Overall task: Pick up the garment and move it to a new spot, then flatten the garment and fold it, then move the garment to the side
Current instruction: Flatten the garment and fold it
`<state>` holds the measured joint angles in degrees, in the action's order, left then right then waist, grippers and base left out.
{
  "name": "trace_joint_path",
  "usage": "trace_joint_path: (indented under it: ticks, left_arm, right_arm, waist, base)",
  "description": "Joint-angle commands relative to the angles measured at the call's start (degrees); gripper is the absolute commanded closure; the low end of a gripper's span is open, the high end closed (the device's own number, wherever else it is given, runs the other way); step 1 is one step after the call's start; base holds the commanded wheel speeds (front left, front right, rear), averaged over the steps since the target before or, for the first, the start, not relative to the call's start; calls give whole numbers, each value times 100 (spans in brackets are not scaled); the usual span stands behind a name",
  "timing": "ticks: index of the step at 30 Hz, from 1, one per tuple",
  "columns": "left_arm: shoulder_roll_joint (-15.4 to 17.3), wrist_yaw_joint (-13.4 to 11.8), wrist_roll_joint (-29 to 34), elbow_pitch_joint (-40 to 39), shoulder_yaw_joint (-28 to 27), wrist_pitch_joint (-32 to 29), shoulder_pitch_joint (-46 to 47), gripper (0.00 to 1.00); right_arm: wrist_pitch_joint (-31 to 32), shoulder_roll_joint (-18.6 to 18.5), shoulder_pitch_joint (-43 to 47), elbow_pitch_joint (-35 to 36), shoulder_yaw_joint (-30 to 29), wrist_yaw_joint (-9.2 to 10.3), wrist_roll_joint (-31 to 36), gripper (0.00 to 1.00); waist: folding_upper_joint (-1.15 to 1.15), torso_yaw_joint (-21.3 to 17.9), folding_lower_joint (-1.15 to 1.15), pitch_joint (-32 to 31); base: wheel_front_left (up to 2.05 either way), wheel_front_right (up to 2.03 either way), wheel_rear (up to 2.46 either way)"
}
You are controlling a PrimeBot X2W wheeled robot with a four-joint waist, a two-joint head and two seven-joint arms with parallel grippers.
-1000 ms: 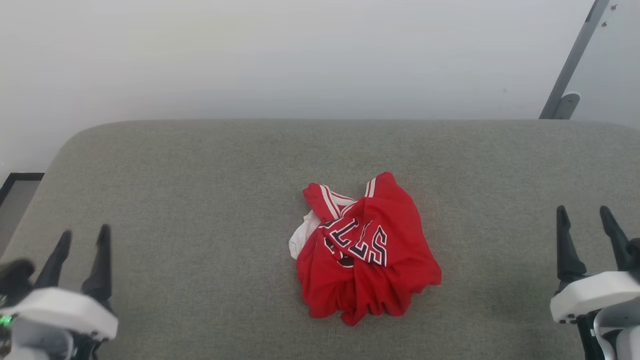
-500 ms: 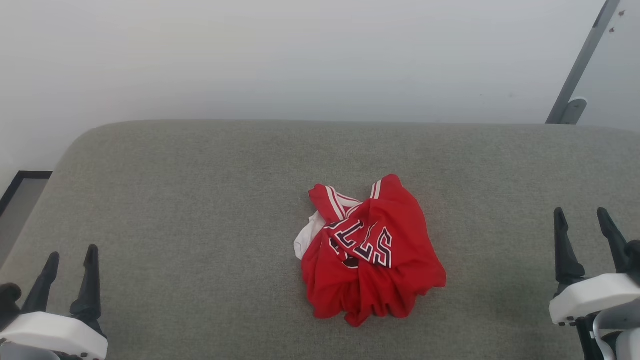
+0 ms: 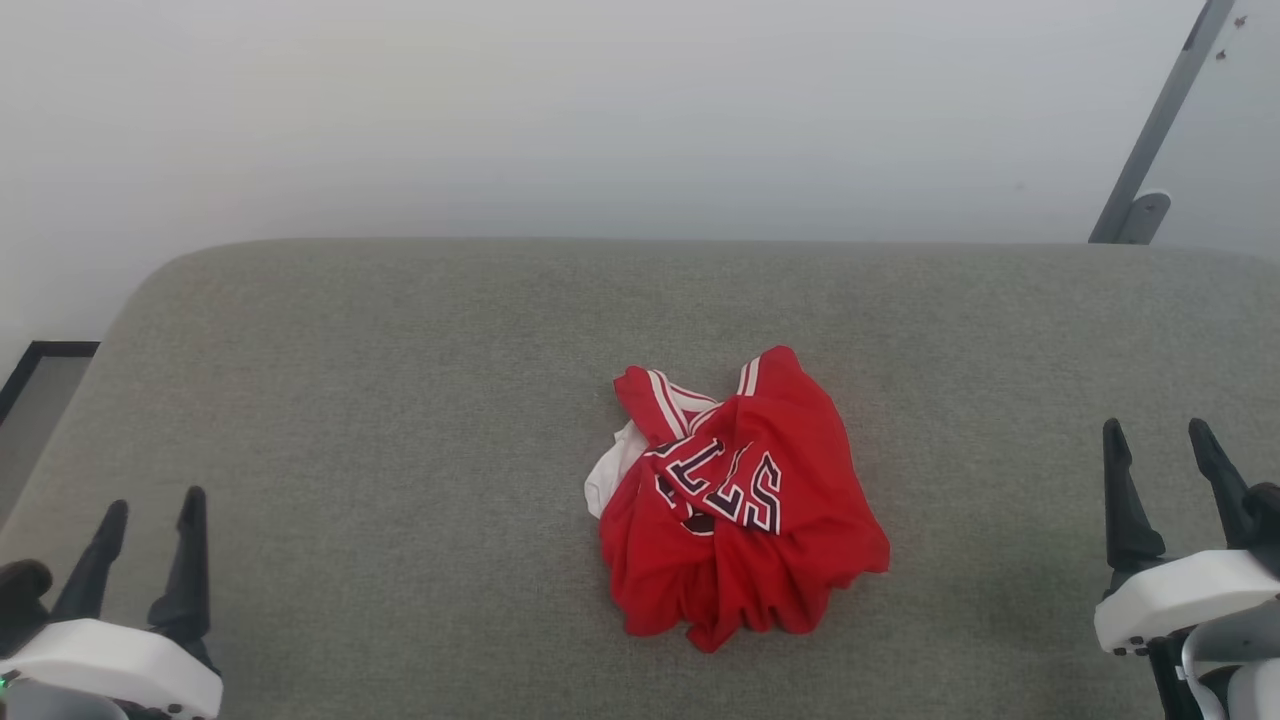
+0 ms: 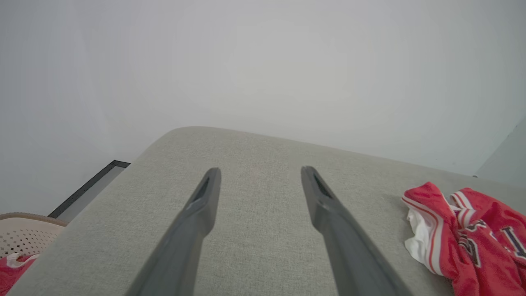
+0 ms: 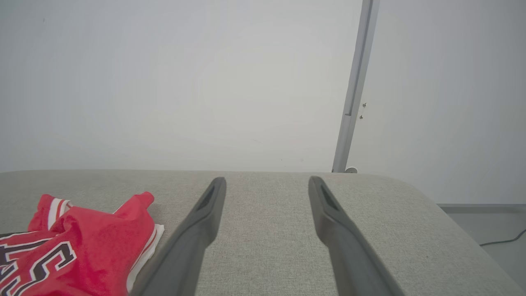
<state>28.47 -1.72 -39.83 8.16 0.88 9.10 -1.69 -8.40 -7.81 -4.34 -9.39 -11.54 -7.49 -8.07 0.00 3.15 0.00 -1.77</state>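
**Garment (image 3: 735, 505) heaped at mid-cushion — pickup not yet begun**

It is a red Bulls basketball jersey, crumpled on the grey upholstered cushion (image 3: 400, 330). The lettering faces up and a bit of white sleeve pokes out on my left side. I judge I'm at the very first step: lifting it to a new spot. That calls for one claw to reach inward, come down on a raised fold and pinch the cloth, not the upholstery. My left claw (image 3: 155, 500) hangs at the near-left corner and my right claw (image 3: 1153, 427) at the near right — both well apart from the heap, fingers pointing forward, spread wide, holding nothing.
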Motion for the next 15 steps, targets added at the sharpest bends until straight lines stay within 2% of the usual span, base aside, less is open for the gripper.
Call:
trace_joint_path:
  ticks: [1,7,15]
  left_arm:
    - [26,-1,-35,-82,51,-65,-7,0]
    - [82,112,-92,-243,261,-407,224,0]
    - [226,356,-119,-474,723,-1244,958,0]
  right_arm:
    - [-37,-1,25,8,8,0,-12,0]
    - [-37,-22,-69,17,73,0,-1,0]
    - [-100,-28,-305,-63,219,0,0,0]
  waist:
    - [0,-27,0,18]
    - [0,-143,0,114]
    - [0,-517,0,369]
  base:
    - [0,0,0]
    - [0,0,0]
    - [0,0,0]
